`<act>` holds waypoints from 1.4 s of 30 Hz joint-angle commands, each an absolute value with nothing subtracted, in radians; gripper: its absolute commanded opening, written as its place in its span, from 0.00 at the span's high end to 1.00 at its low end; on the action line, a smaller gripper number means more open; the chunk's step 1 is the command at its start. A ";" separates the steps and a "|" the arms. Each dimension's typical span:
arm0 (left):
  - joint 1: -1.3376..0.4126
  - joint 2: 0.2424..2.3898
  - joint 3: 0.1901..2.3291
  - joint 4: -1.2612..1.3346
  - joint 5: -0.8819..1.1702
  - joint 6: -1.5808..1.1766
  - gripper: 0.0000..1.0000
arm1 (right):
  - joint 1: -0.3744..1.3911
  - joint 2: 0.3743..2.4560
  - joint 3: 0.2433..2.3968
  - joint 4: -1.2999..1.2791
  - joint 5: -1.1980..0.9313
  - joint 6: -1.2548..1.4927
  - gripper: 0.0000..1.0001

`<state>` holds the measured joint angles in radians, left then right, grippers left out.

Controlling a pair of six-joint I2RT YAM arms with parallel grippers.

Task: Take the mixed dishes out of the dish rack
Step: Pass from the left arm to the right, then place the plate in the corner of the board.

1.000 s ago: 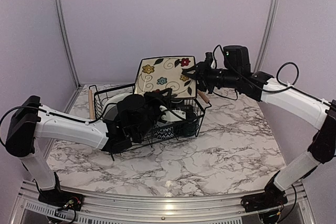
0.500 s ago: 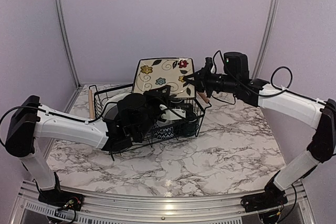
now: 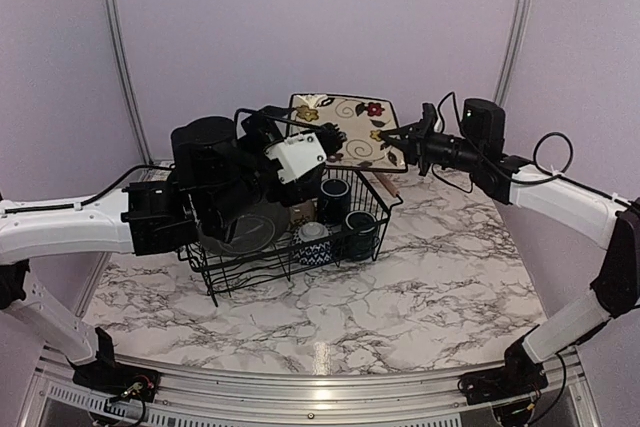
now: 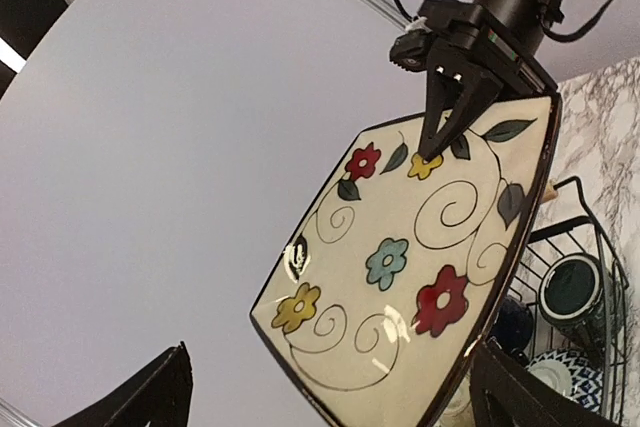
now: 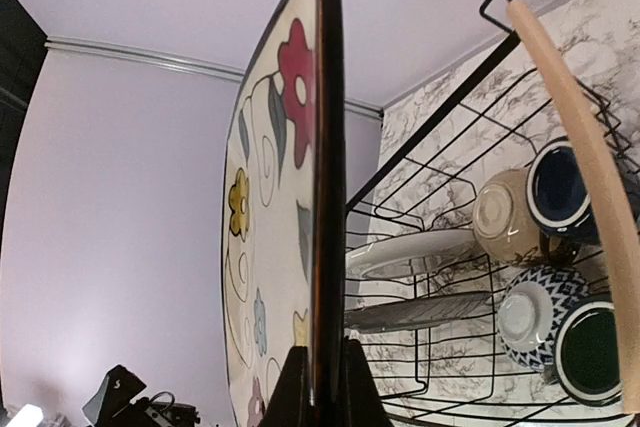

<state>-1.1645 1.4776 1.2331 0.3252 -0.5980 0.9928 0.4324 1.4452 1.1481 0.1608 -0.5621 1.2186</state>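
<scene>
Right gripper is clamped on the square floral plate, which is tilted in the air over the dish rack's far right corner. Left gripper gapes wide, empty. Smart play: swing right, clear the wires, lower gently.

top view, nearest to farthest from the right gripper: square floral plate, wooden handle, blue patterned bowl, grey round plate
1. square floral plate, in the right gripper
2. wooden handle, just below it
3. blue patterned bowl, front of the rack
4. grey round plate, its left end
</scene>
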 commanded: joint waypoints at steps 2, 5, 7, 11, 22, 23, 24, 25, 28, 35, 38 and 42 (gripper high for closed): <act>-1.165 1.313 1.317 0.098 -0.473 0.638 0.01 | 0.279 1.355 1.123 0.357 -0.555 1.202 1.00; -1.130 1.266 1.310 0.028 -0.463 0.514 0.01 | 0.194 1.316 1.061 0.373 -0.551 1.209 1.00; -1.092 1.236 1.311 -0.036 -0.442 0.407 0.01 | 0.129 1.291 1.017 0.382 -0.553 1.202 1.00; -0.941 1.169 1.299 -0.111 -0.335 0.169 0.01 | -0.004 1.233 0.929 0.389 -0.544 1.184 1.00; -0.723 1.132 1.277 -0.199 -0.162 -0.087 0.01 | -0.250 1.165 0.784 0.354 -0.502 1.093 1.00; -0.714 1.135 1.273 -0.199 -0.155 -0.102 0.01 | -0.250 1.169 0.788 0.332 -0.488 1.066 1.00; -0.704 1.136 1.270 -0.196 -0.152 -0.120 0.01 | -0.250 1.174 0.792 0.314 -0.477 1.039 1.00; -0.696 1.138 1.266 -0.192 -0.147 -0.147 0.01 | -0.250 1.184 0.798 0.301 -0.465 1.013 1.00; -0.683 1.139 1.239 -0.165 -0.131 -0.186 0.01 | -0.250 1.221 0.804 0.298 -0.451 0.942 1.00; -0.680 1.160 1.229 -0.167 -0.121 -0.212 0.01 | -0.250 1.348 0.779 0.398 -0.483 0.857 1.00; -0.677 1.161 1.224 -0.165 -0.122 -0.217 0.01 | -0.247 1.399 0.767 0.452 -0.468 0.843 1.00; -0.672 1.158 1.195 -0.132 -0.117 -0.245 0.01 | -0.247 1.500 0.765 0.545 -0.464 0.863 1.00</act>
